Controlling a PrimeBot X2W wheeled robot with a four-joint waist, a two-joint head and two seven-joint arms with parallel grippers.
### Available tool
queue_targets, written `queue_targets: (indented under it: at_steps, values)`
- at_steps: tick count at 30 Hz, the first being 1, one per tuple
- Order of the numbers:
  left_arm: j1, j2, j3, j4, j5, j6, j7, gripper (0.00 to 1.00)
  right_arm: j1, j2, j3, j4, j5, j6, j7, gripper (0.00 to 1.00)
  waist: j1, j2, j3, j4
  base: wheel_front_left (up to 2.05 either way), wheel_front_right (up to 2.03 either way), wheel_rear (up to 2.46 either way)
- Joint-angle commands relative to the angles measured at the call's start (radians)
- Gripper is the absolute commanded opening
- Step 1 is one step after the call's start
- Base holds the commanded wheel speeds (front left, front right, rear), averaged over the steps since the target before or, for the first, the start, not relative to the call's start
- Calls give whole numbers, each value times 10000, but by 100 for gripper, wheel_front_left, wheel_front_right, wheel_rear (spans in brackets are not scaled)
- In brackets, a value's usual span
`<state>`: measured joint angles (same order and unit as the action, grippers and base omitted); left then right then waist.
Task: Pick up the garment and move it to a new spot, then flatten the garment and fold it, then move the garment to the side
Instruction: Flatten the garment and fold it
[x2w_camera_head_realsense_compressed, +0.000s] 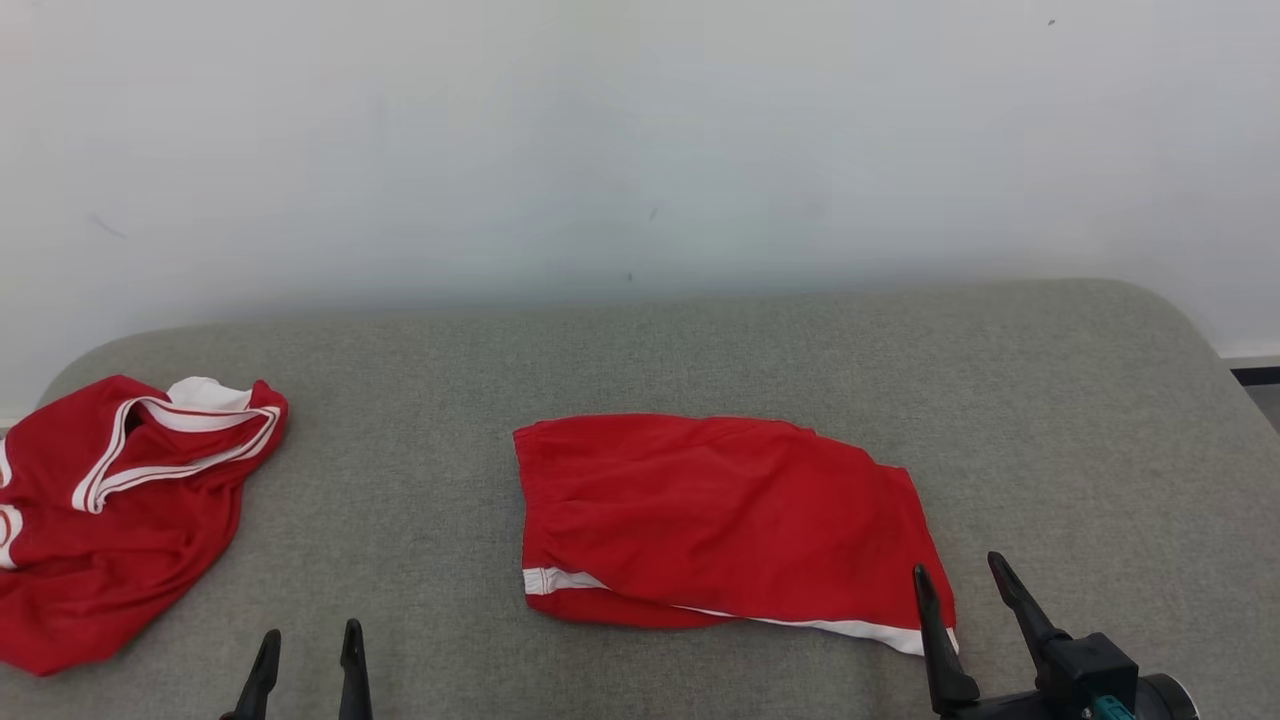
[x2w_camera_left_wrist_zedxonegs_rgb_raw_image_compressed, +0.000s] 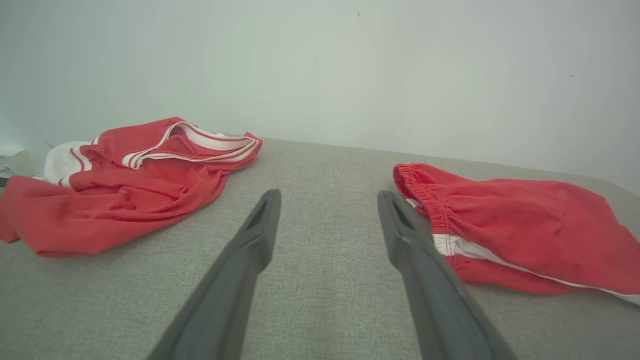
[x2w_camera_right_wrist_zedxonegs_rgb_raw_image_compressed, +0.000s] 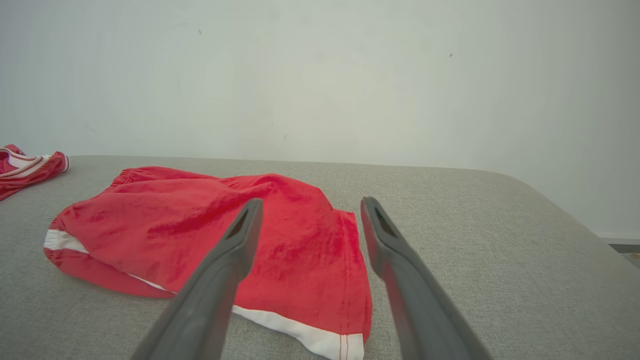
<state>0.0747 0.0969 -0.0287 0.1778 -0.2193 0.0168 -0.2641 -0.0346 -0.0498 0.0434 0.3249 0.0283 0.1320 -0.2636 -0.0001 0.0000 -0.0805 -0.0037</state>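
A: Where are the red shorts (x2w_camera_head_realsense_compressed: 720, 520)?
B: They lie folded flat in the middle of the grey worktop (x2w_camera_head_realsense_compressed: 640, 350), with the white-striped edge toward the robot.
A: And the pincers?
B: Both stand apart, holding nothing. The right pincer (x2w_camera_head_realsense_compressed: 957, 565) is at the shorts' near right corner. The left pincer (x2w_camera_head_realsense_compressed: 311, 630) is over bare cloth, between the shorts and a crumpled red jersey (x2w_camera_head_realsense_compressed: 120, 500) at the left edge.
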Motion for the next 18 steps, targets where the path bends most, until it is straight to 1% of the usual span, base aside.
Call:
queue_targets:
  at_steps: [1,8,18]
  values:
    - [132,-47,68,15,117,-54,-4,100,111,-10,2,22,34,-26,5,100,1,0,-14,25,0,0,0]
    - [133,-203,224,52,306,-237,-4,100,131,-10,65,36,115,-26,2,100,1,0,-2,7,0,0,0]
    - [102,-354,208,158,509,-336,-4,100,119,-10,82,8,191,-26,-2,100,1,0,83,-67,0,0,0]
